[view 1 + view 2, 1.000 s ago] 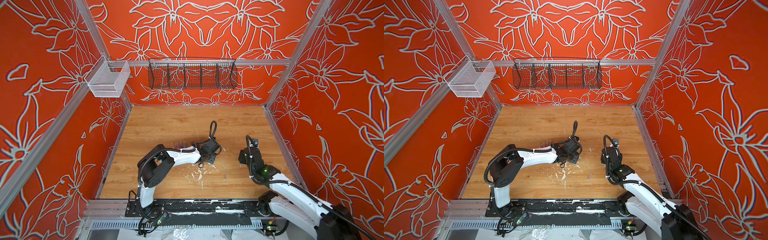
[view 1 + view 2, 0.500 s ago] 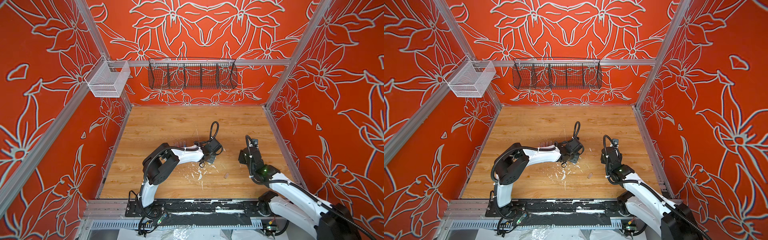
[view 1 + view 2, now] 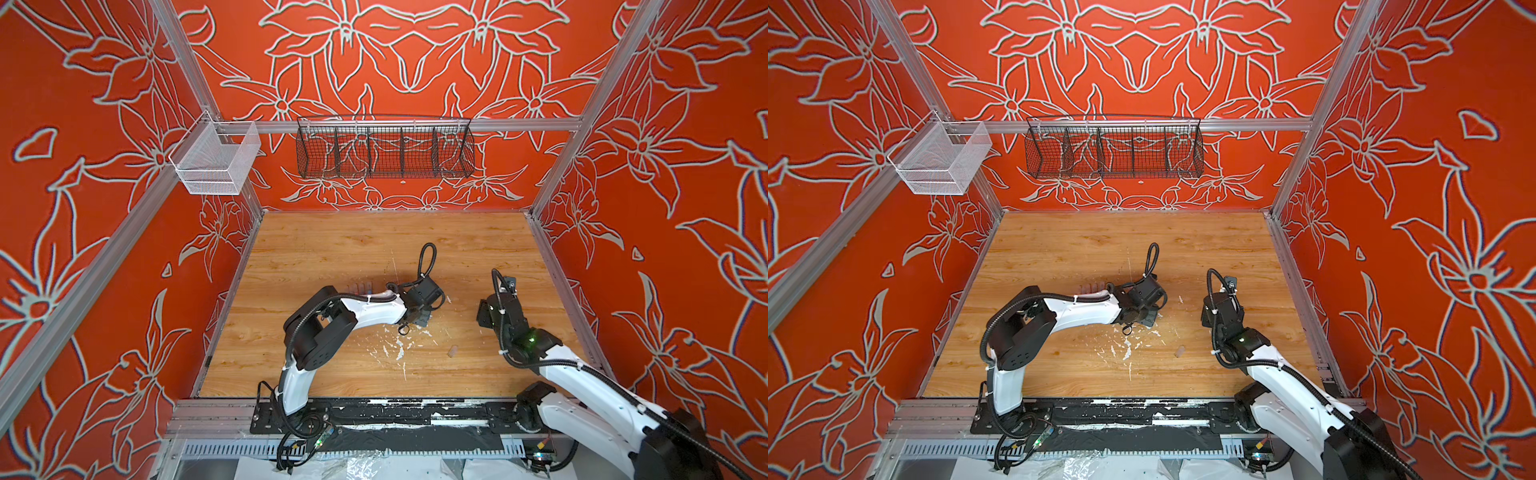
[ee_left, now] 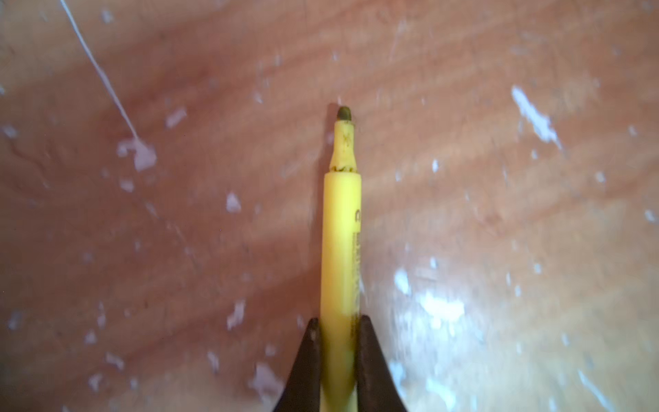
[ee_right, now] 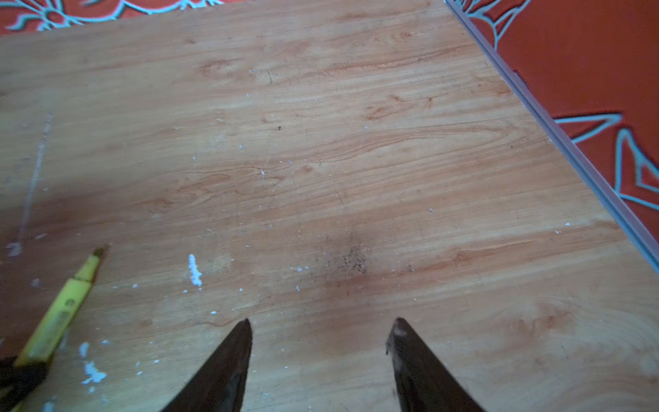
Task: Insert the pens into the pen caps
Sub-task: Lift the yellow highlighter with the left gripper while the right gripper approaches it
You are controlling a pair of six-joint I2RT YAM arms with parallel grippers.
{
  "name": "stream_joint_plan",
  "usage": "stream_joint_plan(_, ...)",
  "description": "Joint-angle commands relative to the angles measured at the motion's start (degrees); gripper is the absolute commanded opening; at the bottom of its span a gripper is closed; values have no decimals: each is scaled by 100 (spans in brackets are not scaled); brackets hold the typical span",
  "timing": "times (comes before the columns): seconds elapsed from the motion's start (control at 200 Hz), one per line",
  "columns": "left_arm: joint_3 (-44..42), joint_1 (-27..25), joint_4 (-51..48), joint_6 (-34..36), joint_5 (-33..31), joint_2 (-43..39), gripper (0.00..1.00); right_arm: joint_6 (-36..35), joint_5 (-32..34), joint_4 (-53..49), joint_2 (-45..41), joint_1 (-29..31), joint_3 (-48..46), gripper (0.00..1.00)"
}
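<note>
Holding: the left gripper (image 4: 338, 320) has its two dark fingers clamped on the yellow pen (image 4: 340, 232), one finger on each side of the barrel, near its rear end.
Yellow pen: it is uncapped. The dark nib points straight out from the left gripper, and black print runs along the barrel.
Pen location: it is near the middle of the tabletop (image 3: 332, 249), low over the wood with a narrow shadow close beside it. Whether the nib touches the surface cannot be told.
Seen from the right wrist: the same pen (image 5: 60, 314) slants across the wood, with its lower end in the left gripper (image 5: 14, 378).
Right gripper: the right gripper (image 5: 321, 321) has its fingers well apart with nothing between them, only bare wood below. In a top view it (image 3: 483, 313) stands to the right of the left gripper (image 3: 417, 319), and the two do not touch.
Pen cap: a small pale, see-through piece (image 3: 452, 351) (image 3: 1179, 352) lies on the wood nearer the front edge. It is between the two arms and apart from both grippers.
Other pens: a short row of coloured barrels (image 3: 362, 286) (image 3: 1092, 286) lies side by side just behind the left forearm and is partly hidden by it. The colours are too small to tell apart.
White flecks: these (image 3: 399, 353) are scattered over the wood in front of the left gripper and around the held pen.
</note>
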Motion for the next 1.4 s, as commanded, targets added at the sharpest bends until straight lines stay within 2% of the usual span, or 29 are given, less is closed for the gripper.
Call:
stream_joint_plan(0.0, -631, -26, 208, -109, 451, -1032, 0, 489, -1062, -288, -368, 2, 270, 63)
stream_joint_plan(0.085, -1014, -30, 343, -151, 570, -1685, 0, 907, -1731, -28, -686, 182, 146, 63)
stream_joint_plan(0.19, -1378, -25, 472, -197, 732, -2261, 0, 1359, -2142, 484, -952, 649, -2, 64)
stream_joint_plan(0.305, -1805, -26, 737, -291, 928, -2733, 0, 1685, -2243, 1225, -932, 1340, -105, 67)
stream_joint_plan(0.41, -2207, -26, 1176, -340, 1279, -3110, 0, 1964, -2292, 2061, -571, 1856, -124, 67)
stream_joint_plan(0.61, -2595, -25, 1518, -346, 1769, -3634, 0, 2242, -2155, 3150, 258, 2374, -49, 66)
stream_joint_plan(0.806, -2665, -26, 1523, -311, 1822, -3811, 0, 2351, -1756, 3502, 767, 2538, 16, 64)
stream_joint_plan(0.906, -2678, -26, 1524, -286, 1897, -3856, 0, 2401, -1721, 3534, 1054, 2560, 144, 56)
stream_joint_plan(0.986, -2728, -26, 1522, -285, 1838, -3951, 0, 2432, -1700, 3511, 1243, 2584, 227, 53)
stream_joint_plan(1.211, -2808, -25, 1563, -296, 1835, -4104, 0, 2534, -1409, 3659, 1393, 2631, 118, 52)
stream_joint_plan(1.396, -2779, -26, 1517, -205, 2042, -4145, 0, 2478, -1333, 3598, 1555, 2630, 294, 38)
